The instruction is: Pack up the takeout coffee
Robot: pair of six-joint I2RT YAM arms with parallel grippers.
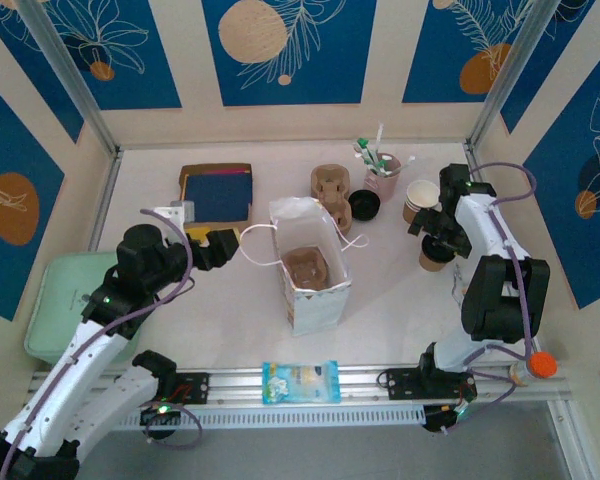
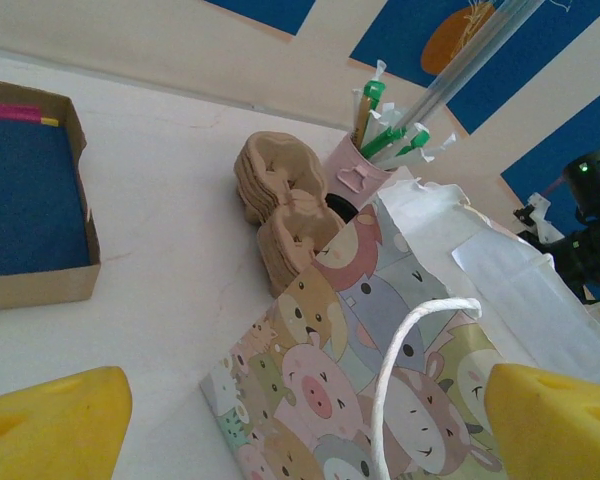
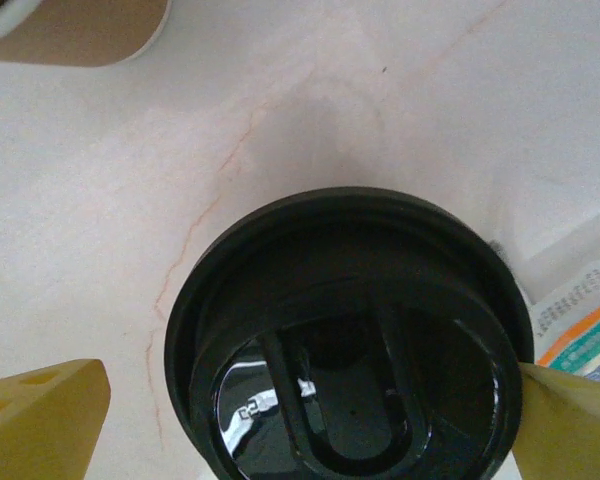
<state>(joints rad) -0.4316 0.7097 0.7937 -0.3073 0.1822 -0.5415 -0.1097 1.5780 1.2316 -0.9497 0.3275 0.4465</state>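
The takeout coffee (image 1: 433, 259) is a kraft-brown cup with a black lid (image 3: 350, 340), standing on the table at the right. My right gripper (image 1: 436, 241) hangs directly over it, open. In the right wrist view its yellow fingers (image 3: 40, 420) straddle the lid, with a gap on the left side. The cartoon-printed paper bag (image 1: 315, 270) stands open in the middle, with a brown pulp cup carrier (image 1: 305, 268) inside. My left gripper (image 1: 225, 245) is open just left of the bag, and the white cord handle (image 2: 420, 340) loops between its fingers without being pinched.
A nested stack of brown cups (image 1: 421, 200) stands behind the coffee. Near it are a pink cup of stirrers (image 1: 382, 178), a loose black lid (image 1: 364, 205) and stacked pulp carriers (image 1: 331, 188). A cardboard box (image 1: 216, 193) sits at back left, a green tray (image 1: 65, 300) at left, and a snack packet (image 1: 300, 381) on the front rail.
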